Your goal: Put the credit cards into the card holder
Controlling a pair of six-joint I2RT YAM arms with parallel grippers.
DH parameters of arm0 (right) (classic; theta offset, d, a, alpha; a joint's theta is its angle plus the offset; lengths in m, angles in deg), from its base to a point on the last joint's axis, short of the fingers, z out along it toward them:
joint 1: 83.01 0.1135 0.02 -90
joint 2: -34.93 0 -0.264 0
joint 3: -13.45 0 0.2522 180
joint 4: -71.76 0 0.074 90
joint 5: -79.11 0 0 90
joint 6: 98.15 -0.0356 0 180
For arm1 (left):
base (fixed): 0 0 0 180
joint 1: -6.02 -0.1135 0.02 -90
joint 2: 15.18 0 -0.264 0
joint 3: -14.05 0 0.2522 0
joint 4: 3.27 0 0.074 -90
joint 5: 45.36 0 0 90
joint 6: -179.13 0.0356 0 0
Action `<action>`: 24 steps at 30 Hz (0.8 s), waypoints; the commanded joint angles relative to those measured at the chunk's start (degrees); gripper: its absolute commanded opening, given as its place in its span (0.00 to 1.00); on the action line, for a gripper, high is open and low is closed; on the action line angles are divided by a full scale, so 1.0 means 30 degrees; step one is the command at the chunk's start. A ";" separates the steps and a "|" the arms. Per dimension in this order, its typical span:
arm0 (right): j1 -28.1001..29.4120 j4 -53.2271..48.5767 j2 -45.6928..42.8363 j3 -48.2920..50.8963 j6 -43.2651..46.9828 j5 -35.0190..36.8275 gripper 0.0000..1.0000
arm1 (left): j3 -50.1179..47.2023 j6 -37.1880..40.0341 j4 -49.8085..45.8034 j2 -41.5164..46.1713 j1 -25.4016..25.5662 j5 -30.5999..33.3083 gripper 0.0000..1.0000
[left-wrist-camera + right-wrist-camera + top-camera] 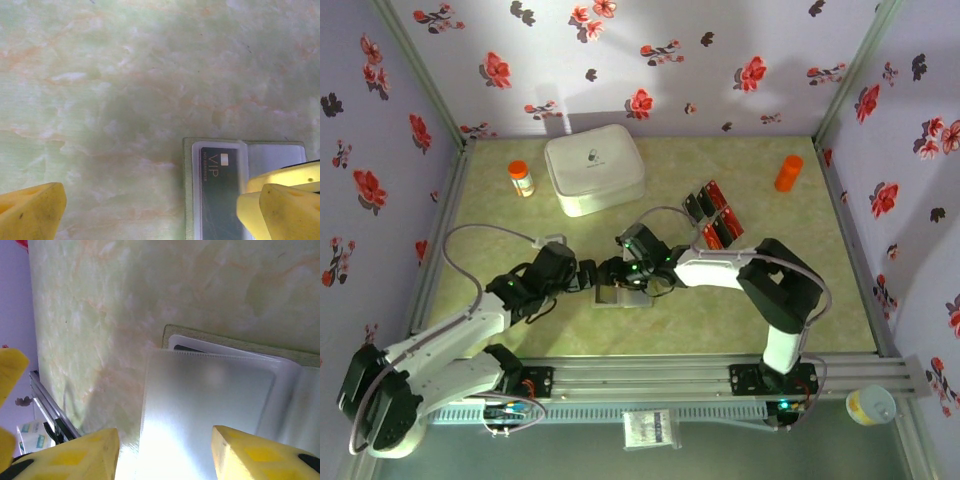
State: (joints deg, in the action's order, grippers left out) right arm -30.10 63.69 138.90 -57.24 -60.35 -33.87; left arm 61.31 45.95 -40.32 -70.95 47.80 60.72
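Left claw (150,200) wide apart, one finger over card holder (188,200) containing black card (220,190); right claw (164,435) apart, straddling its clear flap (200,390).

soft, even light from overhead brightens the pale green surface (650,332) — the arms (780,300) cast only faint shadows. in the right wrist view white glare washes the clear plastic sleeve (210,400), and the near yellow fingertips (250,455) blur.
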 commanded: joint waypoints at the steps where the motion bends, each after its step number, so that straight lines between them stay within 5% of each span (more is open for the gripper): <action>1: 0.0069 0.1098 0.0756 -0.0524 -0.0831 -0.0392 0.52 | -0.0377 -0.0195 -0.0616 0.0565 -0.0311 0.0296 1.00; 12: -0.0030 0.1211 0.0792 -0.0289 -0.0748 -0.0093 0.48 | -0.0931 -0.0428 -0.0500 0.0656 -0.0368 0.0065 1.00; 19: -0.0257 0.0573 0.0848 -0.0126 -0.0499 0.0454 0.11 | -0.1194 -0.0490 -0.0455 0.0659 -0.0431 0.0070 1.00; 24: -0.0321 0.0482 0.1308 -0.0094 -0.0470 0.0622 0.05 | -0.1344 -0.0476 -0.0245 0.0460 -0.0426 -0.0080 1.00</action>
State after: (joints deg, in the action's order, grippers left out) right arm -30.82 66.23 141.47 -57.52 -62.23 -33.30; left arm 58.05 45.51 -41.08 -69.44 46.97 60.48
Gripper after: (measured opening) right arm 0.063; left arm 0.996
